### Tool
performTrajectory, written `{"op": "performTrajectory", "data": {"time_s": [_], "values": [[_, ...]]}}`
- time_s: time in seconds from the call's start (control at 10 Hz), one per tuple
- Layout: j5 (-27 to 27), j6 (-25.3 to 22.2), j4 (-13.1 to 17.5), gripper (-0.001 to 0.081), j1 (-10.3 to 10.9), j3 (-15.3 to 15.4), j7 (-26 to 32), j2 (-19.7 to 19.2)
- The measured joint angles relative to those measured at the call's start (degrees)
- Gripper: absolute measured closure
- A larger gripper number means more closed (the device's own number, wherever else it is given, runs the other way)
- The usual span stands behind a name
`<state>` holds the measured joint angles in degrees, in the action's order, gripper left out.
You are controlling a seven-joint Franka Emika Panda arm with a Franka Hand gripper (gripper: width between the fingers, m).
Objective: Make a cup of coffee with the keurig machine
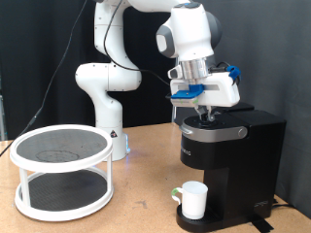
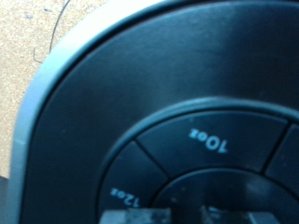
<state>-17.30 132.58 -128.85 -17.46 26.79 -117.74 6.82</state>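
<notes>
Now claw (image 1: pixel 206 114) down on keurig machine (image 1: pixel 228 160) lid, empty, open or shut unclear; cup (image 1: pixel 192 199) below on drip tray.

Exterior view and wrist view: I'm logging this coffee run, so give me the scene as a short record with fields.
gripper: pointing down on top of the keurig machine
holding: nothing visible
lid: down
cup: white, under the machine's head on the drip tray
wrist view: close on the lid's button ring, 10oz button, 12oz beside it
other: white two-tier rack at the exterior view's left
</notes>
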Motion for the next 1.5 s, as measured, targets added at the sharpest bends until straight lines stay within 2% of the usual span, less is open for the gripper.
{"op": "performTrajectory", "data": {"time_s": [0.6,1.0,1.5], "values": [[0.31,-0.59,0.22,0.0806,-0.48,-0.01,-1.23,-0.23],[1.84,-2.86,2.23,0.0806,-1.55,-0.16,-4.21,-1.83],[2.0,-3.24,4.04,0.0806,-1.87,-0.49,-3.71,-3.45]]}}
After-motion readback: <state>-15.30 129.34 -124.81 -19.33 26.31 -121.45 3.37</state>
